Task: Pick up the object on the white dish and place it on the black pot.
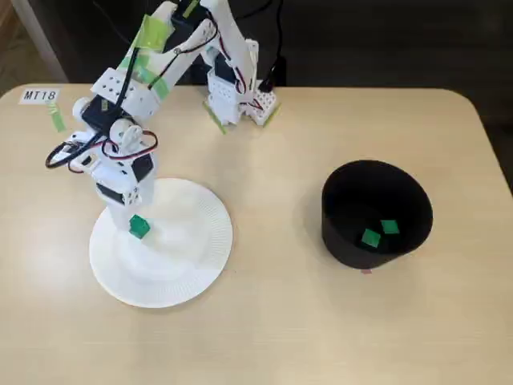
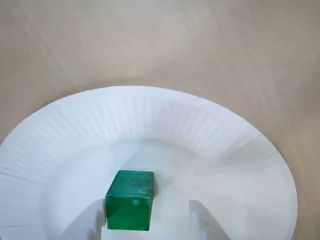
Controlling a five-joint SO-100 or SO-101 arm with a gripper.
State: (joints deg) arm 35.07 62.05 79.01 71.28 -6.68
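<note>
**Gripper down over the plate, cube between the fingers**

Gripper [image 2: 147,220] about half open, nothing clamped yet. Two pale fingertips [image 2: 202,220] poking in from the bottom edge of the wrist view, mostly cut off, with the green cube [image 2: 130,200] sitting between them, right up against the left one and well clear of the right. Hard to say whether that left tip actually touches it.

Same cube [image 1: 139,227] in the fixed view: just a small green speck on the left part of the white dish [image 1: 192,265], tucked under the wrist, fingers themselves hidden by the arm's own body there.

Wrist view only: crisp cube edges, slightly glossy faces, fine radial ribbing on the paper plate rim [image 2: 215,130], smooth flat middle.

Fixed view only: black pot [image 1: 377,215] well off to the right on the tan table [image 1: 272,337], matte, plain tall walls, a bit wider at the rim, with two more green cubes [image 1: 379,233] lying side by side on its floor. Also a label reading MT18 [image 1: 40,95] at the far left corner, and green tape strips on the white arm [image 1: 152,56].
</note>
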